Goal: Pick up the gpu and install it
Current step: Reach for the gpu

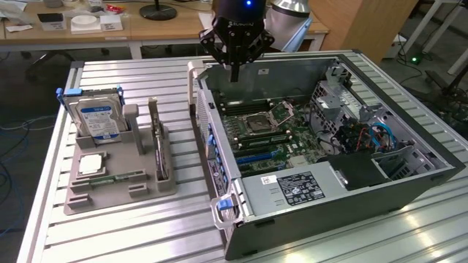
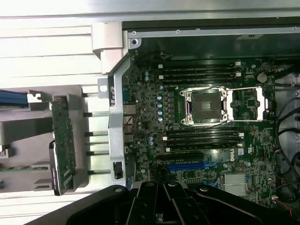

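Nearest the exterior camera: computer case (image 1: 351,219), lying on its side on the slatted table (image 1: 146,230), side panel off, power supply (image 1: 296,187) at the near end.

**Off the case, toward the exterior view's left**
- Grey holder (image 1: 109,194), near the case wall, with a strip of table between them.
- In the holder, farthest from the case: hard drive (image 1: 98,120) with blue label, standing upright.
- Nearer the camera than the drive: processor chip (image 1: 89,163), lying flat, and memory stick (image 1: 117,178), standing on its long edge.
- In the holder slot closest to the case: gpu (image 1: 155,137), standing on its long edge, untouched.

**Inside the case**
- Motherboard (image 1: 292,137) exposed.
- Processor socket (image 1: 267,118) open, at mid-board.
- Blue expansion slot (image 1: 256,156) toward the power supply, vacant.

**Above the case**
- Gripper (image 1: 235,76), hanging over the far end of the case interior, just inside the wall that faces the holder.
- Jaws pressed together, nothing between them.
- Well apart from the gpu.

**Step in hand (judged)**
- Approach to the pick-up. Card not yet grasped, nothing seated in the blue expansion slot.

**Requirements of the grasp (judged)**
- Release the jaws before descent.
- Cross from above the case, over its wall, to the holder.
- Align the jaws across the thin board at its upper edge.
- Close on bare board, clear of components.
- Lift straight out of the slot, since a tilted pull risks binding the card.
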You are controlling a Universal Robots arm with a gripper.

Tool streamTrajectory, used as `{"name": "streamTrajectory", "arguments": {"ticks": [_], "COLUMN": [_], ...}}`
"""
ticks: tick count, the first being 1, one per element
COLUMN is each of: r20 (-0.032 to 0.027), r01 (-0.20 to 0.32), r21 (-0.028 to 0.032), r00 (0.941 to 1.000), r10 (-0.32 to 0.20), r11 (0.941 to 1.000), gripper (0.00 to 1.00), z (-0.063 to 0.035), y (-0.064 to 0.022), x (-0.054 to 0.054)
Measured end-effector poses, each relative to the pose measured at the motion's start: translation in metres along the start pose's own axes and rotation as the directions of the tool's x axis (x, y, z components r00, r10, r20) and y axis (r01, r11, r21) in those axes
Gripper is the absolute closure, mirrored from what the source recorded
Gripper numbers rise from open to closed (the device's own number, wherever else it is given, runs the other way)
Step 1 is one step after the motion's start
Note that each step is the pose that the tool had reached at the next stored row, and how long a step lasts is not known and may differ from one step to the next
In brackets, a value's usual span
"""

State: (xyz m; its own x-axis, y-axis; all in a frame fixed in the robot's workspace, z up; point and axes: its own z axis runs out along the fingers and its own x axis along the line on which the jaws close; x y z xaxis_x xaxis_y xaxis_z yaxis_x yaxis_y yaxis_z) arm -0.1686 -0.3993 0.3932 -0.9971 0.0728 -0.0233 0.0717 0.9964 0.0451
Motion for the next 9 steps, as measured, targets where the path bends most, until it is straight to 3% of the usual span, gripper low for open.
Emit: {"name": "streamTrajectory", "arguments": {"ticks": [9], "r20": [0.0000], "r01": [0.000], "r21": [0.0000], "r00": [1.0000], "r10": [0.000], "r11": [1.0000], "gripper": [0.89], "z": [-0.0001], "y": [-0.0004], "x": [0.0046]}}
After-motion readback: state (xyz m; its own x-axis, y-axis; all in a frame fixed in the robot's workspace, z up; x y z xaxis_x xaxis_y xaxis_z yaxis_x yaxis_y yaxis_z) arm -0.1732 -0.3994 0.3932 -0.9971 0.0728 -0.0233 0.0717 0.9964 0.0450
